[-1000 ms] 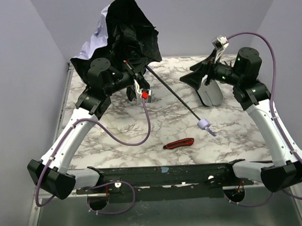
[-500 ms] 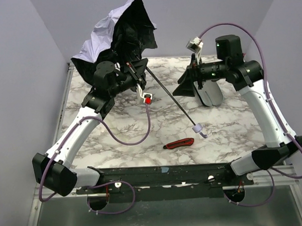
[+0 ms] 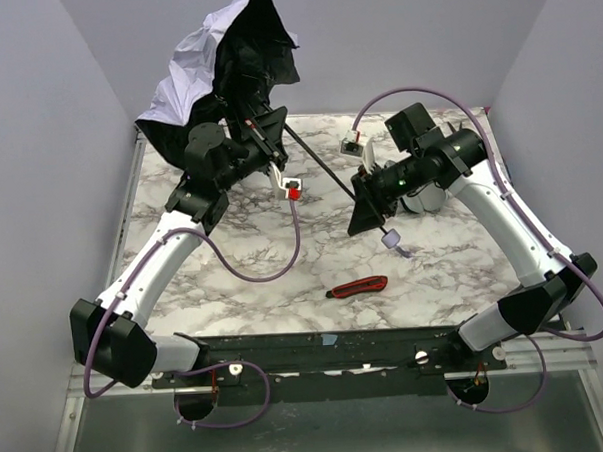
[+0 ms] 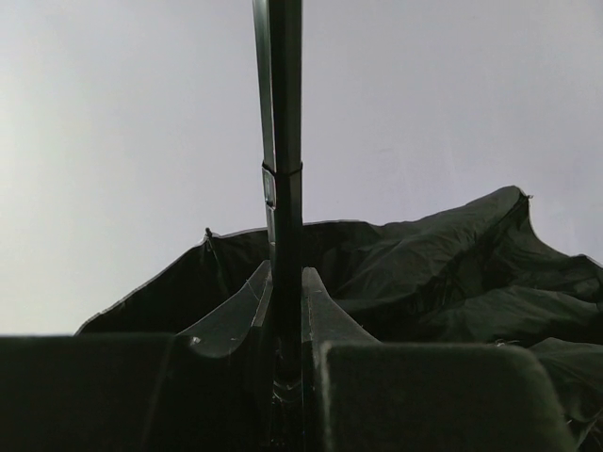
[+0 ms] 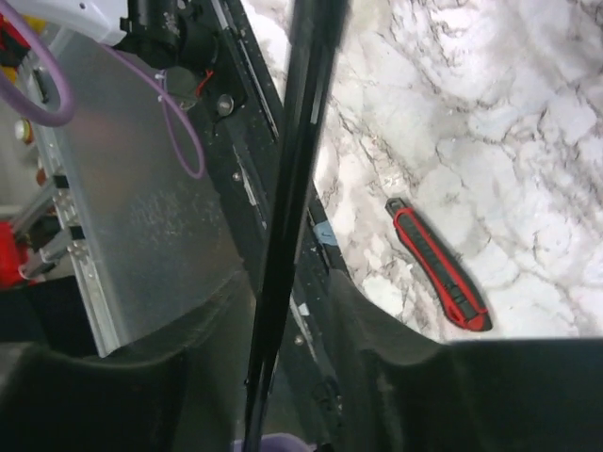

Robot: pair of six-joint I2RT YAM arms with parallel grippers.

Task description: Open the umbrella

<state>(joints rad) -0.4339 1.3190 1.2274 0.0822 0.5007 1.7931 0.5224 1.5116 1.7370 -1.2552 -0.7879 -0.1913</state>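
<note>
- Left gripper [image 4: 287,301] clenched on thin black shaft [image 4: 283,141] of lilac-white folding umbrella [image 3: 199,65] as anchor
- Right gripper [image 5: 292,311] straddles shaft, probably to pull it; grasp unclear

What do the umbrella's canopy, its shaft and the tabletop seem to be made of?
The canopy looks like thin matte fabric: it creases and droops. The shaft seems glossy black metal, with a telescopic joint. The tabletop looks marble, grey-veined, possibly printed laminate.
</note>
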